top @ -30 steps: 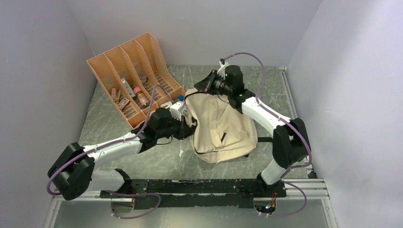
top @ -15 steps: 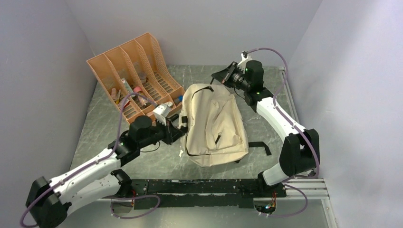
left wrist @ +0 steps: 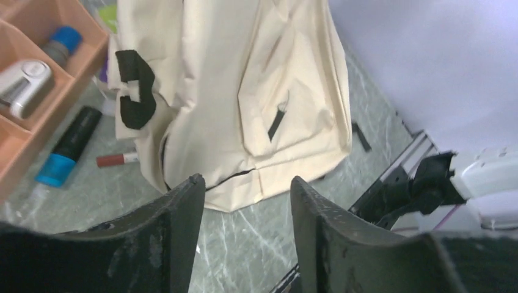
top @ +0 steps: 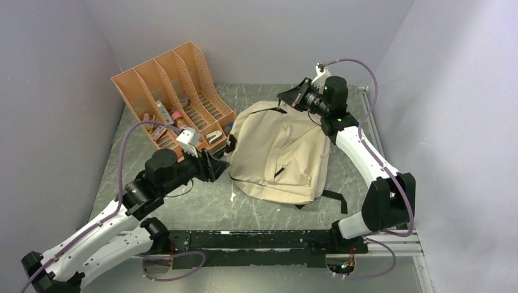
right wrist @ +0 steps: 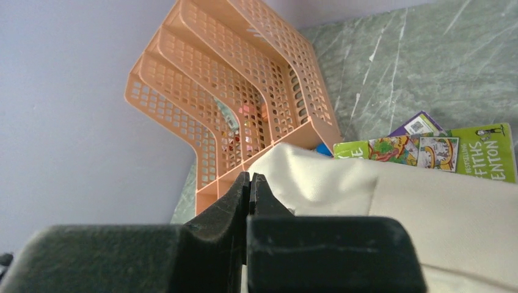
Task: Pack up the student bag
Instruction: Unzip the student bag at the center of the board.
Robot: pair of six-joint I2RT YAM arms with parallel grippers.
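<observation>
**Student bag** [top: 278,155] [left wrist: 244,91] [right wrist: 397,207]: cream fabric. It lies flat at the centre of the marbled grey table [top: 201,204], front pocket uppermost and top end towards the far wall. One black strap [top: 333,198] trails out from under its near right corner.

**Right gripper** [top: 288,97] [right wrist: 249,183]: positioned at the bag's far top edge. The fingers are clenched with barely a seam between them. The cream cloth rises in a fold to the fingertips, and the grip appears to be on a thin black strap at the bag's top — the contact itself is hidden behind the fingers.

**Left gripper** [top: 221,163] [left wrist: 245,183]: just beside the bag's left edge, pointing at the bag. The fingers are spread apart with nothing between them.

**Orange file organizer** [top: 177,91] [right wrist: 244,79] [left wrist: 79,67]: stands at the far left of the table, its near corner close to the bag's top left. Small bottles [top: 177,116] sit in its compartments.

**Loose items:**
- A black marker [left wrist: 70,146] with a blue cap lies on the table between organizer and bag.
- A red-capped pen [left wrist: 116,160] lies just beside the bag's edge.
- Green picture books [right wrist: 440,149] lie flat beyond the bag's top edge, partly covered by the cloth.
</observation>
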